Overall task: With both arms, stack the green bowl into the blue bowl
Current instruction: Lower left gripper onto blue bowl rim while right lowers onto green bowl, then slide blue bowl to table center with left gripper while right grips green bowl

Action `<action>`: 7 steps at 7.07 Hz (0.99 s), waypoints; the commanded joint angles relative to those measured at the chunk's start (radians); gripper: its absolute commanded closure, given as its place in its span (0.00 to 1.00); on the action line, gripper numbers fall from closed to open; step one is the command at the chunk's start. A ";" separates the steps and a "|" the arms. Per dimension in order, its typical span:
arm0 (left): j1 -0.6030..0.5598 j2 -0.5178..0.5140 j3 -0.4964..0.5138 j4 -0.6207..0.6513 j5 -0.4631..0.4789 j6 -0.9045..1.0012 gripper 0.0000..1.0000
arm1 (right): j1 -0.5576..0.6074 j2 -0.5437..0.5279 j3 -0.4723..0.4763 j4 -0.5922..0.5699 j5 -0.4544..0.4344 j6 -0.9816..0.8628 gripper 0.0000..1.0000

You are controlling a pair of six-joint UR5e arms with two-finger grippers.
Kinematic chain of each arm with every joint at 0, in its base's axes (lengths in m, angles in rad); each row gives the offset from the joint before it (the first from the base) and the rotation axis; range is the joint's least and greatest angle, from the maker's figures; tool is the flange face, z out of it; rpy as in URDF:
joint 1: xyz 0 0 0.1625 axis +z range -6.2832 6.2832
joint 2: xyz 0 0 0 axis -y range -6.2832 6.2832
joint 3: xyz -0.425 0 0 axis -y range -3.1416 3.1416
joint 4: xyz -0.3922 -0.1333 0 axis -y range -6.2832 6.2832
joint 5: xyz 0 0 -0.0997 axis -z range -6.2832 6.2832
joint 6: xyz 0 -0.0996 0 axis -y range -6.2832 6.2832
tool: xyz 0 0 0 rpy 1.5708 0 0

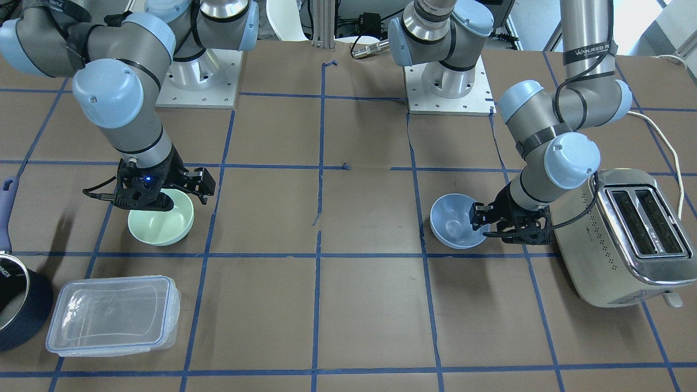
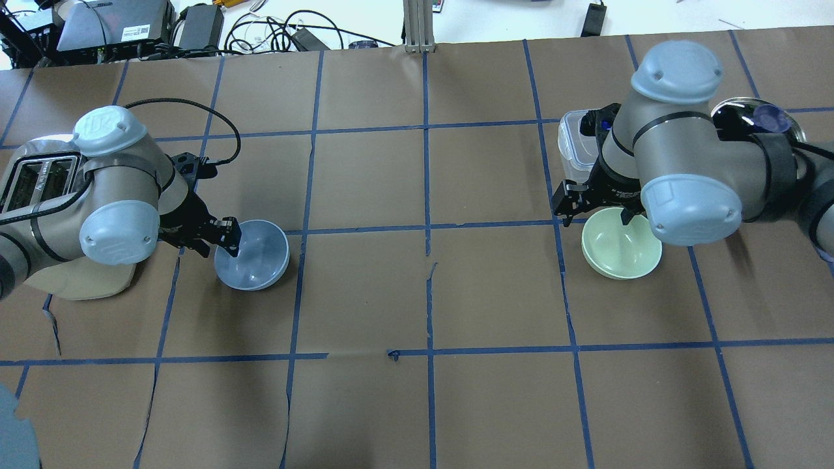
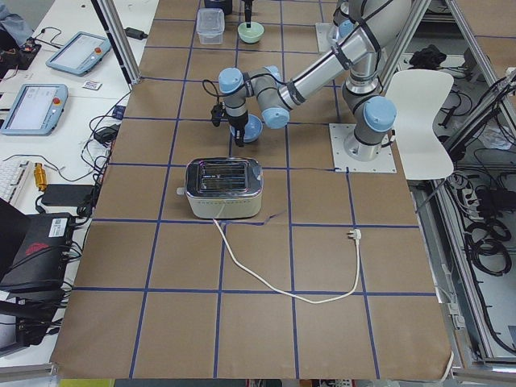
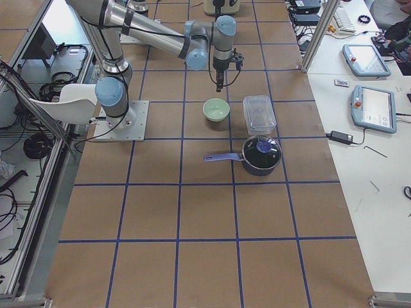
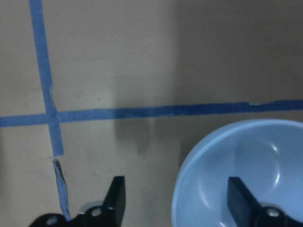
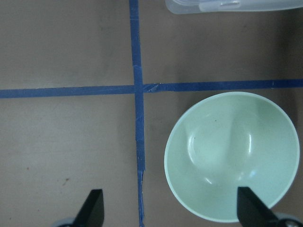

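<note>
The blue bowl (image 1: 456, 222) sits on the brown table next to the toaster; it also shows in the overhead view (image 2: 257, 257) and the left wrist view (image 5: 246, 179). My left gripper (image 5: 179, 191) is open and low, straddling the bowl's rim with one finger inside and one outside; it also shows in the front (image 1: 478, 216) and overhead (image 2: 229, 238) views. The green bowl (image 1: 160, 224) stands upright at the other end, also seen from overhead (image 2: 622, 251) and in the right wrist view (image 6: 232, 156). My right gripper (image 6: 170, 201) hangs open above its rim, not touching it (image 2: 594, 212).
A silver toaster (image 1: 626, 239) stands close beside my left gripper. A clear lidded plastic container (image 1: 114, 313) and a dark navy saucepan (image 1: 16, 305) lie just beyond the green bowl. Blue tape lines grid the table.
</note>
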 commanded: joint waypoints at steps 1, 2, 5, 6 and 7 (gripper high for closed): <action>0.006 -0.007 -0.002 0.004 -0.042 -0.022 1.00 | 0.000 0.064 0.040 -0.124 0.001 0.007 0.00; 0.001 0.013 0.010 -0.012 -0.079 -0.035 1.00 | 0.000 0.074 0.040 -0.125 0.001 -0.004 0.00; -0.164 0.012 0.093 -0.063 -0.215 -0.295 1.00 | 0.000 0.104 0.055 -0.127 -0.001 -0.002 0.00; -0.265 0.003 0.098 -0.045 -0.214 -0.434 1.00 | 0.000 0.113 0.055 -0.127 -0.002 0.001 0.00; -0.375 -0.010 0.099 0.005 -0.225 -0.611 1.00 | -0.002 0.120 0.060 -0.125 -0.004 0.007 0.00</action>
